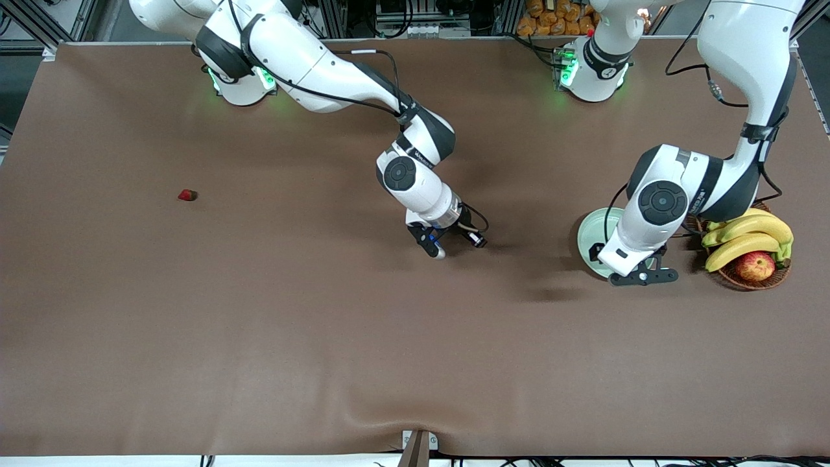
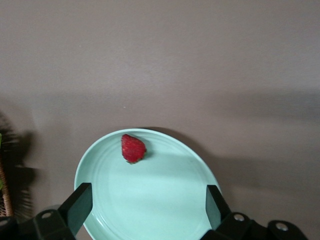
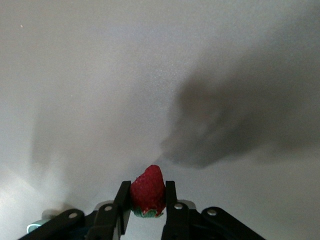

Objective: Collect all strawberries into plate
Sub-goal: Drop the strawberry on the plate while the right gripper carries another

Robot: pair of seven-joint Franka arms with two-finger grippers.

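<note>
From high across the table (image 1: pixel 259 337) I face both bases, while my left wrist view looks close down on the plate (image 2: pixel 150 200), also seen in front (image 1: pixel 587 237), and my right wrist view sees bare tabletop.

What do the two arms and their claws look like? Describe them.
Both arms have glossy white shells with black joint bands, round dark grey joint caps, and loose black cables. Their bases glow green. The left claw and the right claw are black; the right one shows a blue accent.
</note>
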